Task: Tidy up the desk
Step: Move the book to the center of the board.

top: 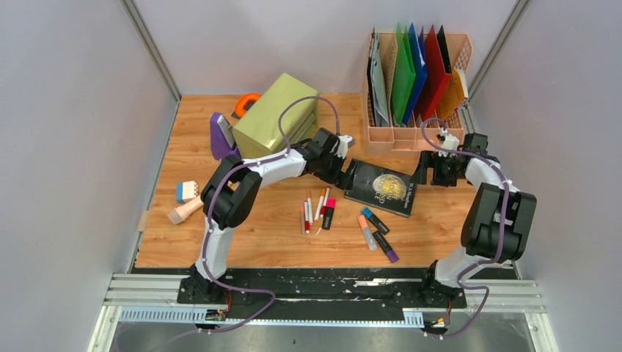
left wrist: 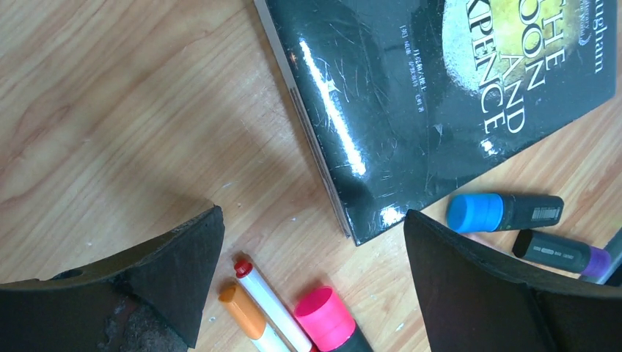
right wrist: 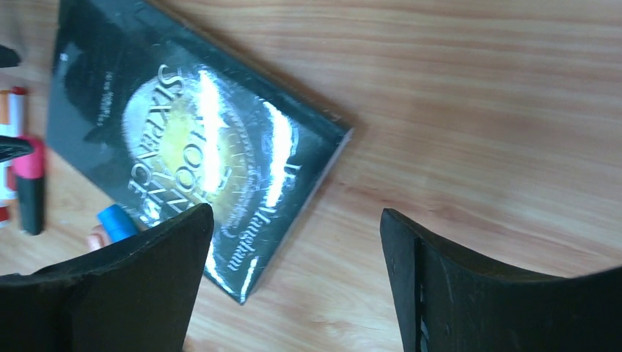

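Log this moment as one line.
book: flat on desk | left hand: open, empty, at its left edge | right hand: open, empty, at its right edge

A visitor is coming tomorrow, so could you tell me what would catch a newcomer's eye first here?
A glossy black book with a golden cover design lies flat on the desk, between the open left gripper and right gripper. At the far right stands a peach file rack of green, blue and red folders; loose markers lie near the book.
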Action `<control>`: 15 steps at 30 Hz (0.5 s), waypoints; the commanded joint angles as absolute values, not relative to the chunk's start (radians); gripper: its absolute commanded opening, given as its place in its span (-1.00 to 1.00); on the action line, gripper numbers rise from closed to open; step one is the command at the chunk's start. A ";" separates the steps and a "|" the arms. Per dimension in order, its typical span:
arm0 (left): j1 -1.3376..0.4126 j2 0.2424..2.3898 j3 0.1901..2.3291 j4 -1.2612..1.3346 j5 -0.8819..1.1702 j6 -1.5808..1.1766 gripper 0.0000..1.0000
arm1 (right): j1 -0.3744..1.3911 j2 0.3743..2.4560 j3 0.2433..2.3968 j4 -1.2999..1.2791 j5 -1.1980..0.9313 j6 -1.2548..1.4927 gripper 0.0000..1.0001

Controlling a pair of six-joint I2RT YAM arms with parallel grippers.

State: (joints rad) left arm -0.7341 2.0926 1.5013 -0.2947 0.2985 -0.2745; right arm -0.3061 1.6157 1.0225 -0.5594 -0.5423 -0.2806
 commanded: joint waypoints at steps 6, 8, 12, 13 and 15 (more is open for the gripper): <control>-0.733 2.090 1.537 -0.231 0.404 -0.333 1.00 | -0.302 1.763 1.051 -0.591 -0.706 -0.176 0.65; -0.734 2.088 1.515 -0.209 0.441 -0.351 1.00 | -0.294 1.788 1.054 -0.593 -0.723 -0.170 0.63; -0.740 2.093 1.480 -0.159 0.494 -0.385 1.00 | -0.285 1.811 1.073 -0.608 -0.794 -0.156 0.54; -0.743 2.096 1.476 -0.154 0.501 -0.393 1.00 | -0.285 1.812 1.081 -0.615 -0.820 -0.152 0.50; -0.751 2.103 1.472 -0.143 0.526 -0.401 1.00 | -0.284 1.805 1.102 -0.630 -0.870 -0.144 0.38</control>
